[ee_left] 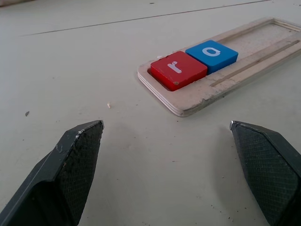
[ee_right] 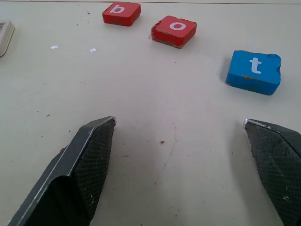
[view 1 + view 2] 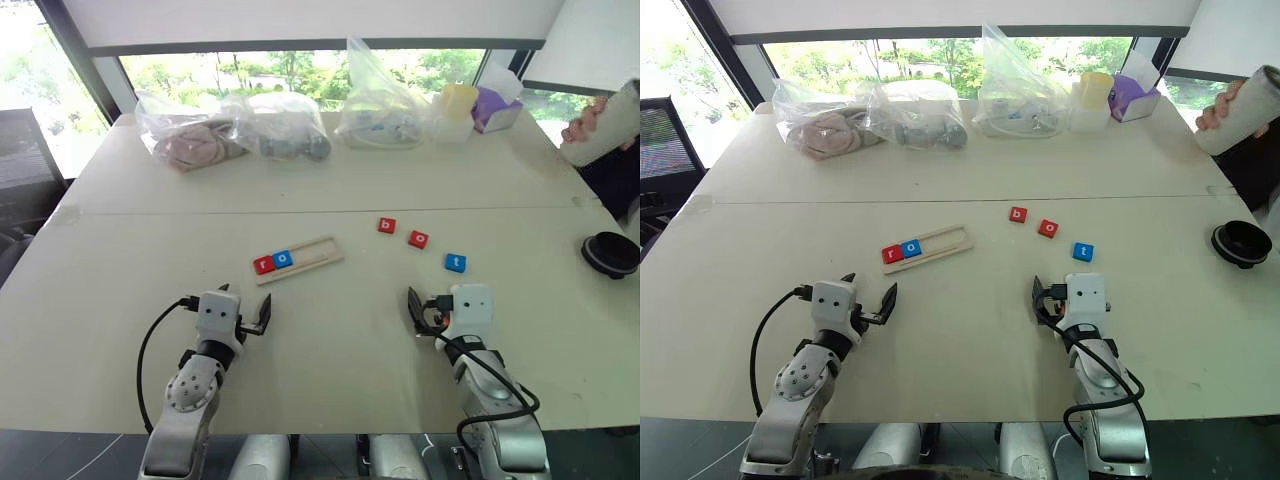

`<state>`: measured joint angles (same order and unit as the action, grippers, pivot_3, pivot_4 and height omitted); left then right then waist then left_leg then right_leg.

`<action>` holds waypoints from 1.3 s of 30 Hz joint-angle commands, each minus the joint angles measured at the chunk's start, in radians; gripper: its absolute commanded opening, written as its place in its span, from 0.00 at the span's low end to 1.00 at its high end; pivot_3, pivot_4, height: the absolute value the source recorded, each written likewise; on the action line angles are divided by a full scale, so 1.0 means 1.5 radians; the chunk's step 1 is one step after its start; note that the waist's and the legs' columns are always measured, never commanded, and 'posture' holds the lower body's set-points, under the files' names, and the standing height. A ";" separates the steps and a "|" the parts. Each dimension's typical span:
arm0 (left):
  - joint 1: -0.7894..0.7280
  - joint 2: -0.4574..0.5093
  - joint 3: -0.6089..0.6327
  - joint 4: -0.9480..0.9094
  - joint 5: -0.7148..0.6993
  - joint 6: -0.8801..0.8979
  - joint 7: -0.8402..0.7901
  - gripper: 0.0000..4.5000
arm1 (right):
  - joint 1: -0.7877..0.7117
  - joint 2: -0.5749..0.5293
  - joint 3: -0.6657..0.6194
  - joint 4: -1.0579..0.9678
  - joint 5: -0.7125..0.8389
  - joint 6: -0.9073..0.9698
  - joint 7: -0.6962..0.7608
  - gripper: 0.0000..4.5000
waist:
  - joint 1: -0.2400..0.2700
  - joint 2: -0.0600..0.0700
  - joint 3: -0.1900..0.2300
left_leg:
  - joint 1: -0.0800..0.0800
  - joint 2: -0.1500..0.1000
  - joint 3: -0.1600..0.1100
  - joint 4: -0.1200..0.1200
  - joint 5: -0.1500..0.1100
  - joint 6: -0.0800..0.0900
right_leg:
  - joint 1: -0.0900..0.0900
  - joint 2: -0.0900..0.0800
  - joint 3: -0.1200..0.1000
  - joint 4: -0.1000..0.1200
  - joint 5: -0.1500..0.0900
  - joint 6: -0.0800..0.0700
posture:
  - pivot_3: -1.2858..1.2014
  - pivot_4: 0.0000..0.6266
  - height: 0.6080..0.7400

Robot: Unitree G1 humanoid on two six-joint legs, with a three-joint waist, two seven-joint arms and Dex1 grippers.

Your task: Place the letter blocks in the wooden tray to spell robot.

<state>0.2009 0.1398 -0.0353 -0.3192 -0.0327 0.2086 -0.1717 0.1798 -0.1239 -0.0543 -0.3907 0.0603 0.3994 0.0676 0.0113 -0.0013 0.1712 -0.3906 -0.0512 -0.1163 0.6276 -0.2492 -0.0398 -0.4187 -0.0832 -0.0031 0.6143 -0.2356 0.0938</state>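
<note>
Tabletop: wooden tray holds red r, blue o; both tools spread apart.

The two eye views look forward and down from the robot's head across the pale table toward the window, sharing almost the whole scene with a slight sideways offset. The left wrist view sits low and close to the tabletop, facing the wooden tray along its own fingers. The right wrist view, equally low, faces the loose letter blocks.
</note>
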 commanded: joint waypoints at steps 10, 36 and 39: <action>0.009 -0.009 0.008 0.028 -0.002 -0.019 0.004 1.00 | 0.005 -0.007 0.006 0.011 -0.003 0.011 0.008 0.98 | 0.000 0.000 0.000 | 0.000 0.000 0.000 0.000 0.000 0.000 | 0.000 0.000 0.000 0.000 0.000 0.000 | 0.52 0.24 1.00; 0.010 -0.005 0.013 -0.063 -0.005 0.004 0.014 1.00 | 0.003 -0.033 0.013 -0.006 -0.015 -0.016 0.031 0.98 | 0.000 -0.001 0.001 | -0.001 0.000 0.000 0.000 0.000 0.000 | -0.001 0.000 0.000 0.000 0.000 0.000 | 0.52 0.24 1.00; -0.002 0.012 0.018 -0.075 -0.014 0.019 -0.008 1.00 | 0.000 -0.049 0.008 -0.008 -0.015 -0.020 0.041 0.98 | 0.000 -0.001 0.001 | -0.001 0.000 0.000 0.000 0.000 0.000 | -0.001 0.000 0.000 0.000 0.000 0.000 | 0.52 0.24 1.00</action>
<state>0.2099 0.1478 -0.0162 -0.3795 -0.0390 0.2352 -0.1699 0.1717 -0.1870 -0.0426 -0.3882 0.0431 0.3692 0.1172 0.0109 -0.0032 0.1728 -0.3922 -0.0508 -0.1159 0.6272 -0.2492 -0.0398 -0.4206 -0.0823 -0.0033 0.6143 -0.2356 0.0938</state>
